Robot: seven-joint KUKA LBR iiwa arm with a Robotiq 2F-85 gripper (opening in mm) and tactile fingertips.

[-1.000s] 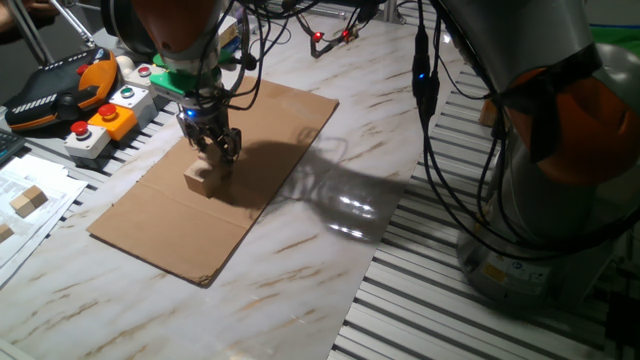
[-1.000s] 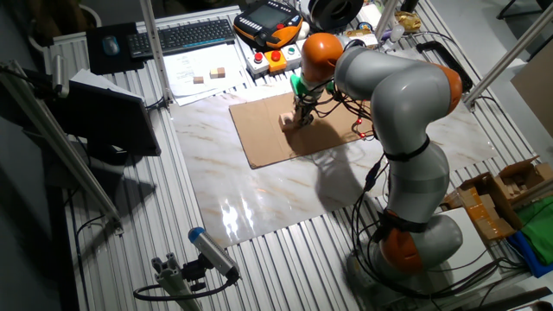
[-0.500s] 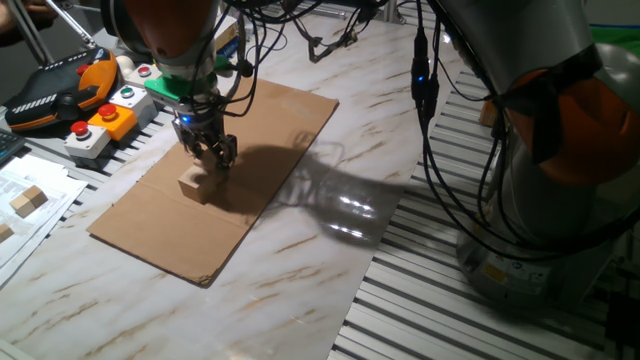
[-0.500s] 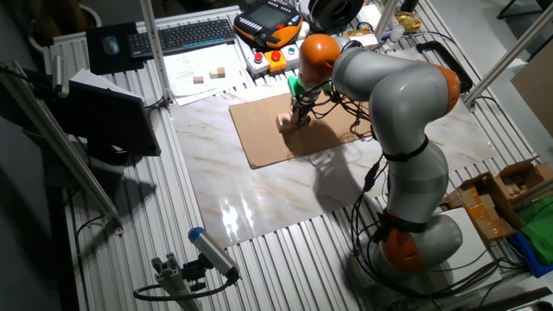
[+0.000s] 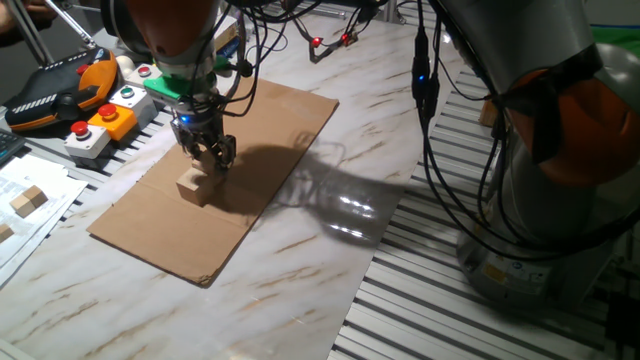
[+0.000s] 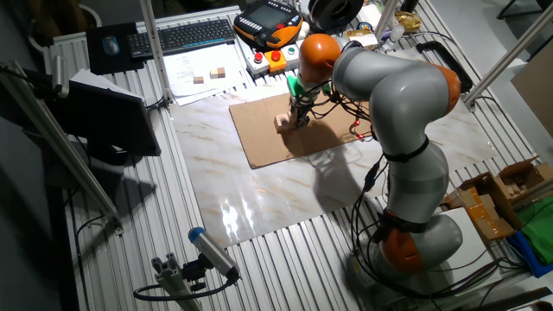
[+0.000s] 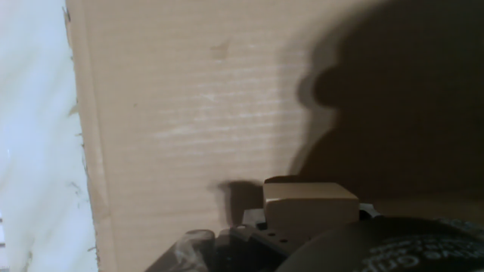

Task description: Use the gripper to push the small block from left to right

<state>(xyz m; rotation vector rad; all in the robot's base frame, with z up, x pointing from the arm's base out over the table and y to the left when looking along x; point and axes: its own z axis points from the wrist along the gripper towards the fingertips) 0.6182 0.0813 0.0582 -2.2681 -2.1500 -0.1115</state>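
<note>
A small tan wooden block (image 5: 195,185) sits on a brown cardboard sheet (image 5: 270,130) on the marble table. It also shows in the other fixed view (image 6: 282,122) and at the bottom of the hand view (image 7: 308,205). My gripper (image 5: 210,157), a small black claw with a blue light and a green band above, stands low at the block, its fingertips apart and most likely gripping it. In the other fixed view the gripper (image 6: 296,118) is right of the block. The block is most likely held.
A box with red, green and orange buttons (image 5: 105,115) and an orange-black pendant (image 5: 55,88) lie at the left edge. Two spare wooden blocks (image 5: 27,200) sit on papers at the far left. Cables (image 5: 330,35) hang over the back. The robot base (image 5: 560,170) stands at the right.
The gripper and the block have shifted a little to the left across the cardboard in the one fixed view over the last second.
</note>
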